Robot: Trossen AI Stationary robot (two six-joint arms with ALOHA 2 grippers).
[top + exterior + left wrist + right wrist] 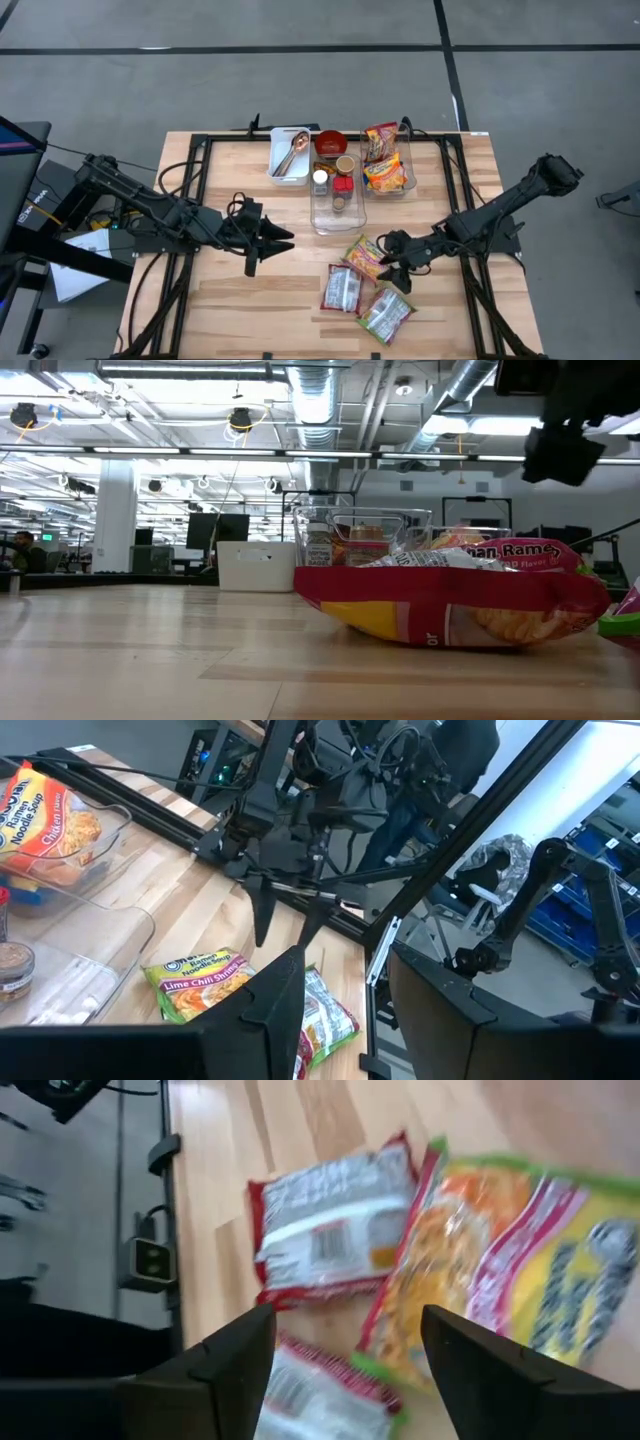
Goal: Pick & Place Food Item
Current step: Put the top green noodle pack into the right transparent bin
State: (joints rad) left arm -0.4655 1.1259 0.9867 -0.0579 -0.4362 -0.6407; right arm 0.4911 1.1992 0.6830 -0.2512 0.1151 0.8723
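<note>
Three ramen packets lie loose on the tabletop (250,300); the lime packet (364,254) sits at nine o'clock of the right tool (392,262), whose fingers spread wide, gripping nothing. Crinkly, slick film could slide off a pinch. Left tool (268,243) waits half-open, empty.

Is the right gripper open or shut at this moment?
Open. In the right wrist view the right gripper shows its two dark fingers apart, with nothing between them, above the ramen packets lying on the table.
</note>
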